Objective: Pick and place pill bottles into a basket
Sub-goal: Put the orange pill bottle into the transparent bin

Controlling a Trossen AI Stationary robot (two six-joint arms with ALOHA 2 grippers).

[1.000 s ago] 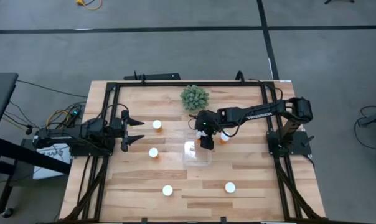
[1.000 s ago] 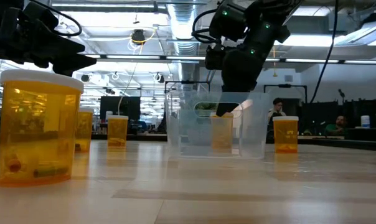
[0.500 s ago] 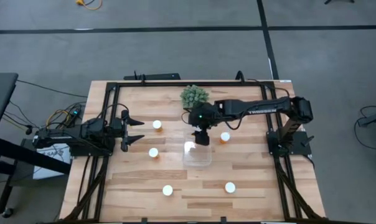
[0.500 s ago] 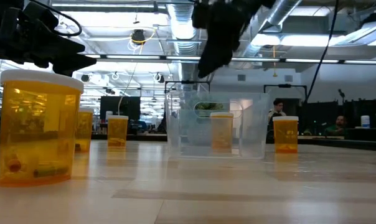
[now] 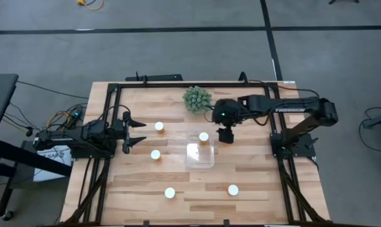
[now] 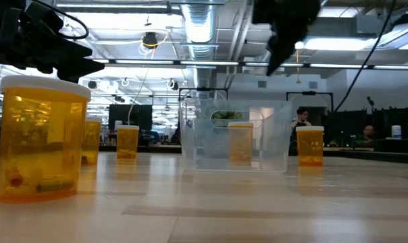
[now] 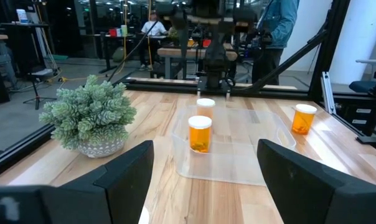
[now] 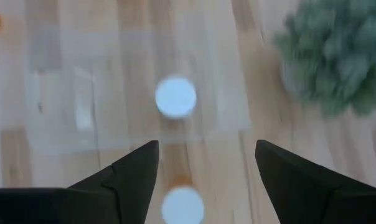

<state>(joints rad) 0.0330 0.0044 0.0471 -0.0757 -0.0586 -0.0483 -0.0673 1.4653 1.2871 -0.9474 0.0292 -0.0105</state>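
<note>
The clear basket stands mid-table with one orange pill bottle upright inside it at its far side; the bottle also shows in the low view. My right gripper is open and empty, raised just right of the basket. A second bottle's white cap shows below, between the fingers and clear of them. Several more bottles stand on their bases on the table. My left gripper waits open at the table's left.
A green spiky plant ball in a pot stands just beyond the basket, near my right arm. A black frame rail runs round the table. People sit in the room beyond.
My right gripper has risen out of the basket and gone toward the table's right edge. The bottle it was on stays standing upright in the basket. The gripper now hangs over the bottle just right of the basket.
</note>
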